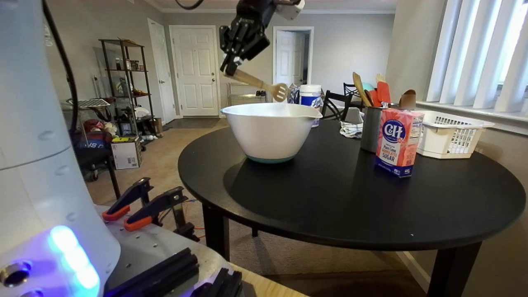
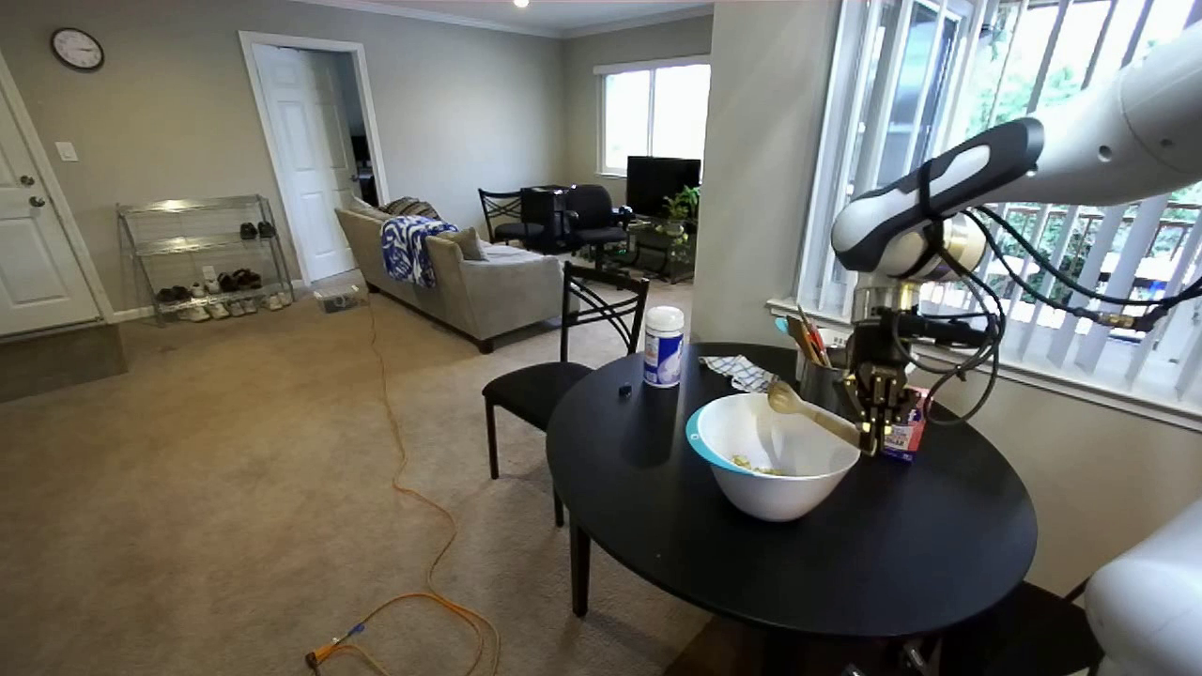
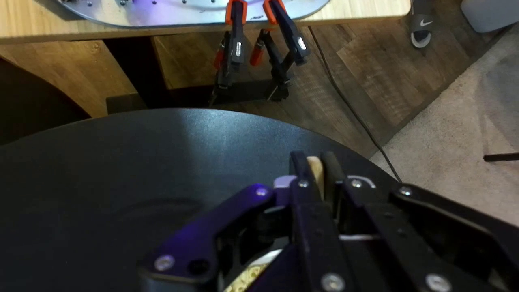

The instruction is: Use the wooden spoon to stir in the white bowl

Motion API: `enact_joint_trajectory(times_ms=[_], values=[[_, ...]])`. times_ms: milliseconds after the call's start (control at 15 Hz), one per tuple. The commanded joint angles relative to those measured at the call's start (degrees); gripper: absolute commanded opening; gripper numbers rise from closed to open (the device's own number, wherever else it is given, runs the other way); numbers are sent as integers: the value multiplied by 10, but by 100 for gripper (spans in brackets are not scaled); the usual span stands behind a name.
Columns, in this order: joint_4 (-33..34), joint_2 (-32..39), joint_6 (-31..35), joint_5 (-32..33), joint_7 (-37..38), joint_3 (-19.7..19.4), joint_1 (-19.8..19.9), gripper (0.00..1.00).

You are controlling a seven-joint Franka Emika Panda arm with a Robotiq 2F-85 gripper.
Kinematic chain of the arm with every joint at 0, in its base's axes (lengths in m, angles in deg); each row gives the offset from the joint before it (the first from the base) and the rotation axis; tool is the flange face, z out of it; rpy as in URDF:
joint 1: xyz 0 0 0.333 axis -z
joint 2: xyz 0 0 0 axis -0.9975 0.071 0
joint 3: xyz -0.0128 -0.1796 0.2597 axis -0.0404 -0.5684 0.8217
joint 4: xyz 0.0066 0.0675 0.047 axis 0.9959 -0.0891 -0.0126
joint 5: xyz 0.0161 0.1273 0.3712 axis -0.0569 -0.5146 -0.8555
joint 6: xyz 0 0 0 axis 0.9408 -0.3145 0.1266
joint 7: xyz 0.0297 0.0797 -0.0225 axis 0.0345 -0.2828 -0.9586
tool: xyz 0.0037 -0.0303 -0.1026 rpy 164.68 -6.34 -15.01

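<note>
Currently, wooden spoon (image 1: 264, 86): in an exterior view, above the white bowl (image 1: 272, 132), slotted head (image 1: 280, 92) tipped down; your gripper (image 1: 230, 69) clasps its handle (image 1: 246, 78) end.
Yellowish contents (image 2: 748, 464): in an exterior view, low inside the bowl; you'd best lower the head well inside the rim (image 2: 698, 443) before circling.
Handle (image 3: 316, 171): in the wrist view, pinched between both fingers (image 3: 300, 170); stir lightly, lest it pivot.

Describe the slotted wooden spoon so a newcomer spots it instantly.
Find the round black table, then the large white mixing bowl on it. The slotted wooden spoon slants above the bowl, gripped in the jaws, unlike the cooking utensils standing in the grey holder.
</note>
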Motion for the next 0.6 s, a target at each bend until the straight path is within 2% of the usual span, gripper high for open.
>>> enact_joint_trajectory(times_ms=[0,400,467,533], values=[[16,-77,-33,28,14,6,2,6],[25,-116,-21,25,14,7,0,5],[23,-115,-14,19,15,4,2,25],[21,-115,-11,20,16,3,3,38]])
